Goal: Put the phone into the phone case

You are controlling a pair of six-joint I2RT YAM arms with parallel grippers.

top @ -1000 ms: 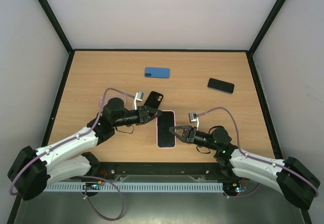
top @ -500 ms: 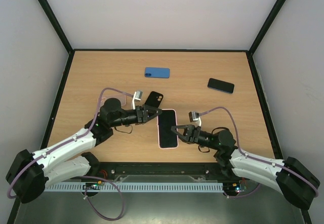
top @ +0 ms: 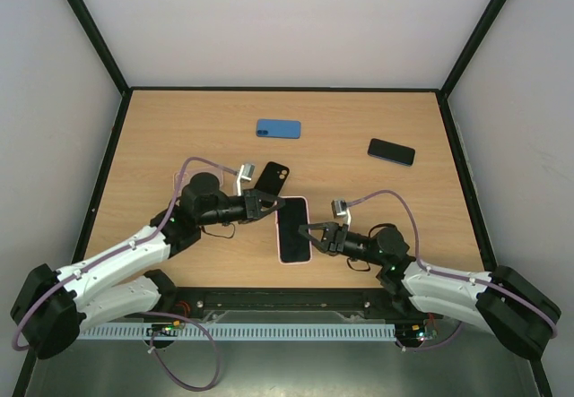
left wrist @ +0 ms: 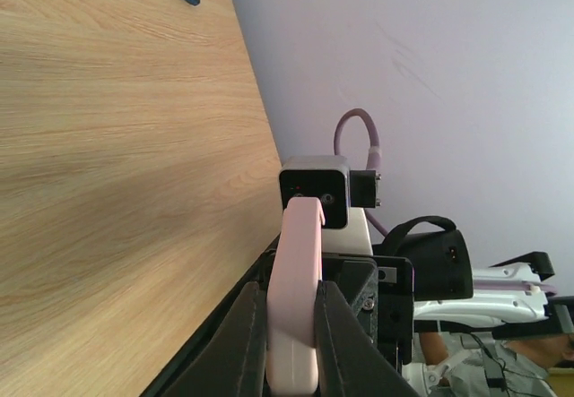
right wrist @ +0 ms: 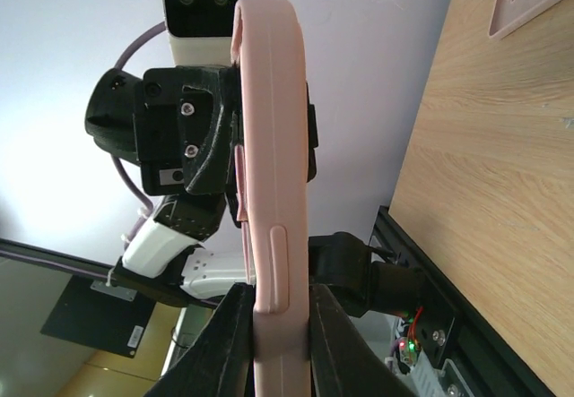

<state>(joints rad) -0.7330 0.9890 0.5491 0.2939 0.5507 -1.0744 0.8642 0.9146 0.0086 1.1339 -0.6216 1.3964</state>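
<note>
Now pinching the soft pink phone case [right wrist: 269, 191], black phone [top: 293, 229] seated inside, by both long edges with left gripper [top: 272, 205] and right gripper [top: 309, 234] at near middle of the light wooden table [top: 377, 200]; risks bowing it, unseating a corner

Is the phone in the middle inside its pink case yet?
In: the pink case rims the phone on every side. Whether fully seated, cannot tell.

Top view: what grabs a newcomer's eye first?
The pink-cased phone at the near middle of the table, clamped on opposite edges by the left fingers and right fingers. Just beyond it lies a black case, with a blue case at the far middle and a black phone far right.
</note>
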